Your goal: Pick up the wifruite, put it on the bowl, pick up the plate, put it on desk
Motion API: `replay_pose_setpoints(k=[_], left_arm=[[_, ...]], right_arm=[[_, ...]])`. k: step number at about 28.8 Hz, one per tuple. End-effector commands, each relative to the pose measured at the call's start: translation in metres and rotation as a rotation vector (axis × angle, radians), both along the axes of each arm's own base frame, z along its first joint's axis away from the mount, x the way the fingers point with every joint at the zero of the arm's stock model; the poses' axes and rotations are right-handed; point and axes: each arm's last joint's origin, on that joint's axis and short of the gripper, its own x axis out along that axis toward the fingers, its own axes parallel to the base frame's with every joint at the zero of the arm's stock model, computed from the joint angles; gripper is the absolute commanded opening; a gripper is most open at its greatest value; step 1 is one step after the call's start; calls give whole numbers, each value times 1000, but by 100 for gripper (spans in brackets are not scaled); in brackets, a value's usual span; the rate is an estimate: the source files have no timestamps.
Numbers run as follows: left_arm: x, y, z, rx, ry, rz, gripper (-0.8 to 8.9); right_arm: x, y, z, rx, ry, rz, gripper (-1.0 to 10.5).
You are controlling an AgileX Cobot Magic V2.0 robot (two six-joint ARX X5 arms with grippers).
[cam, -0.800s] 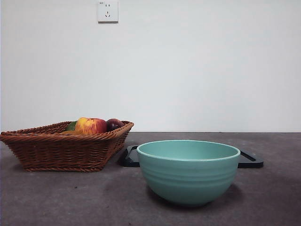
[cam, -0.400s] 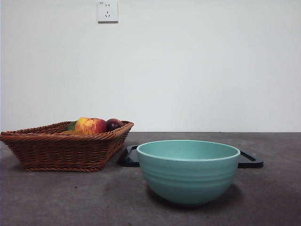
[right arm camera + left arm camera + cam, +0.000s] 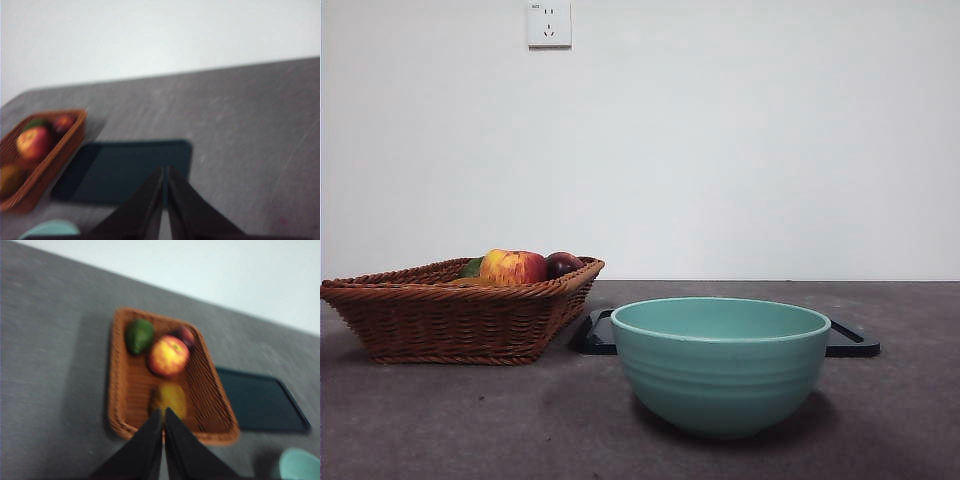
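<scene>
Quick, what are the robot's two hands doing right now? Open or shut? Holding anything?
Left gripper: shut, holding nothing, above the basket.
Right gripper: shut, holding nothing, above the dark tray.

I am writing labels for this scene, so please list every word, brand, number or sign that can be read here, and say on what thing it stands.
Wall socket: a tiny dark mark at its upper left corner, too small to read.
Bowl, wicker basket, dark tray, fruit: no text shows on them.
Both wrist views are blurred; no writing can be made out there.
</scene>
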Motion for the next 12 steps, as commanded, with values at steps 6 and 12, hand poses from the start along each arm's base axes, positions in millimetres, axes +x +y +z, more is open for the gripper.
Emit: replay_pose_setpoints(k=[6, 12], left_arm=[[8, -9, 39, 60, 74, -252, 10], [14, -20, 53, 106, 217, -410, 10]], right_arm=[[14, 5, 37, -71, 246, 205, 7], [26, 14, 59, -138, 375, 356, 7]])
